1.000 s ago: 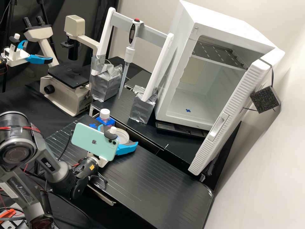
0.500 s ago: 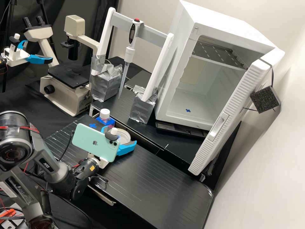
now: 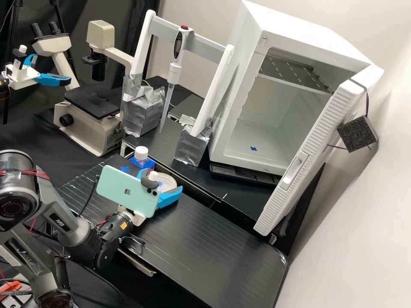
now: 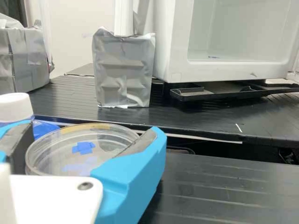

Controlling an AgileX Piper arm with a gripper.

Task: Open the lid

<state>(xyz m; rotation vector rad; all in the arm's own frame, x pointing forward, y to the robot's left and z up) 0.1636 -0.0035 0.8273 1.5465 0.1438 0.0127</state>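
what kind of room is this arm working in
Probably a biology lab: a microscope stands on the black bench, a pipette hangs from a white frame, and a clear round dish sits by the gripper.

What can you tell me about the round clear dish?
The dish is shallow, round and clear, like plastic, with a blue cross within its rim and a yellowish strip at its edge. It lies flat on the black bench, between the fingers of the gripper; I can't tell whether they touch it.
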